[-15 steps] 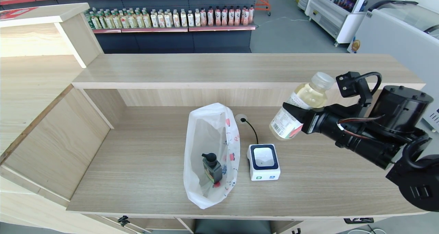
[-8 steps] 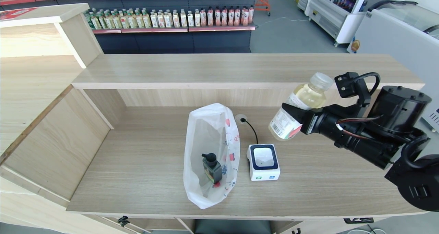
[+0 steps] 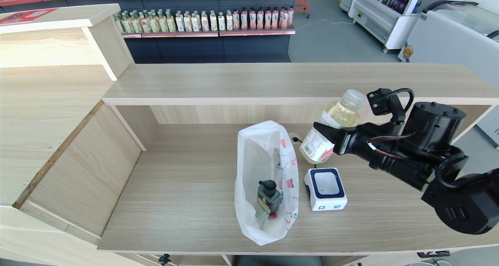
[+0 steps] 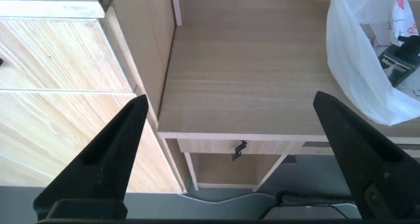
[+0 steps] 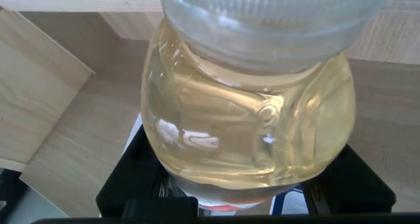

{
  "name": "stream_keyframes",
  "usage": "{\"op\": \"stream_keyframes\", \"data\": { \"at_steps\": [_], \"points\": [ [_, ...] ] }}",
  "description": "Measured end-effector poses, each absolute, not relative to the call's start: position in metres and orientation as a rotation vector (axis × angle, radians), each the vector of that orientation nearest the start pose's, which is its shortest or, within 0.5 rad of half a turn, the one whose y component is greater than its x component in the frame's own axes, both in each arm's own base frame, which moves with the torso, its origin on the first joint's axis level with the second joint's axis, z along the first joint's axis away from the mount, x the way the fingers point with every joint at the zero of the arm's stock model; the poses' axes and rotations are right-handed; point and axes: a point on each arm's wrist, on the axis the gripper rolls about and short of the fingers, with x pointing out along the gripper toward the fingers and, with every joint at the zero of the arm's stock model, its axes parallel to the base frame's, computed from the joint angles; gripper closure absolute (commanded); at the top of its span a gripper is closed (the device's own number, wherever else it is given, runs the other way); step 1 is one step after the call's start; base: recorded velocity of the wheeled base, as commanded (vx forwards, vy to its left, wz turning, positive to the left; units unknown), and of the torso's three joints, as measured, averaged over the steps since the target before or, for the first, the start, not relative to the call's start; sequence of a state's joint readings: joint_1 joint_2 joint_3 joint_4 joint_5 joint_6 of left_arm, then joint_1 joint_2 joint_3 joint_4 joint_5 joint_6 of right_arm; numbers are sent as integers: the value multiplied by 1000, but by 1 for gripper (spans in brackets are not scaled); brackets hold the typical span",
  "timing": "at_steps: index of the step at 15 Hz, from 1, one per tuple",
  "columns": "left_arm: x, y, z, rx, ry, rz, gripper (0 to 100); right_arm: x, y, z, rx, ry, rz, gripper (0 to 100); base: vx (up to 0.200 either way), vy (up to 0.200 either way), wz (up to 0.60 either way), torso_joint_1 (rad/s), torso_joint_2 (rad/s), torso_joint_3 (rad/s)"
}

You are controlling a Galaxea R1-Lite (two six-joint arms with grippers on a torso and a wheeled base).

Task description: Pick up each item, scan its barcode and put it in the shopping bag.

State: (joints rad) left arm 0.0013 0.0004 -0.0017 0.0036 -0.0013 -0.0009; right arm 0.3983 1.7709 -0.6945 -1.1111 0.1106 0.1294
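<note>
My right gripper (image 3: 326, 136) is shut on a clear bottle of pale yellow drink (image 3: 331, 127) (image 5: 249, 125), held tilted in the air above and just behind the white barcode scanner (image 3: 325, 188). Its white label faces down and left. The white shopping bag (image 3: 265, 180) (image 4: 367, 60) stands open to the scanner's left, with a dark pump bottle (image 3: 268, 196) (image 4: 401, 60) inside. My left gripper (image 4: 230, 158) is open, hanging off the counter's near left corner with nothing between its fingers.
A black cable (image 3: 297, 140) runs from the scanner to a hole at the back of the wooden counter (image 3: 187, 188). A raised shelf (image 3: 273, 81) borders the back and a side wall (image 3: 78, 168) the left. Store shelves of bottles (image 3: 202, 20) stand beyond.
The head camera has shifted, sliding the whole scene to the right. The right gripper with the bottle has moved left and a little lower, closer over the scanner.
</note>
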Motion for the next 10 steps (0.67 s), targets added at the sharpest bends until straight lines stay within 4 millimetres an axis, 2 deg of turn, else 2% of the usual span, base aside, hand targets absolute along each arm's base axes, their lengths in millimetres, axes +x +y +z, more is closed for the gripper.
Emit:
{"op": "stream_keyframes", "data": {
  "at_steps": [7, 10],
  "points": [
    [-23, 0, 76, -1, 1, 1, 0, 304, 133, 145, 113, 81, 510, 100, 0, 0, 0, 0, 0, 0],
    [-23, 0, 76, -1, 2, 1, 0, 316, 144, 128, 108, 62, 531, 100, 0, 0, 0, 0, 0, 0]
  ]
}}
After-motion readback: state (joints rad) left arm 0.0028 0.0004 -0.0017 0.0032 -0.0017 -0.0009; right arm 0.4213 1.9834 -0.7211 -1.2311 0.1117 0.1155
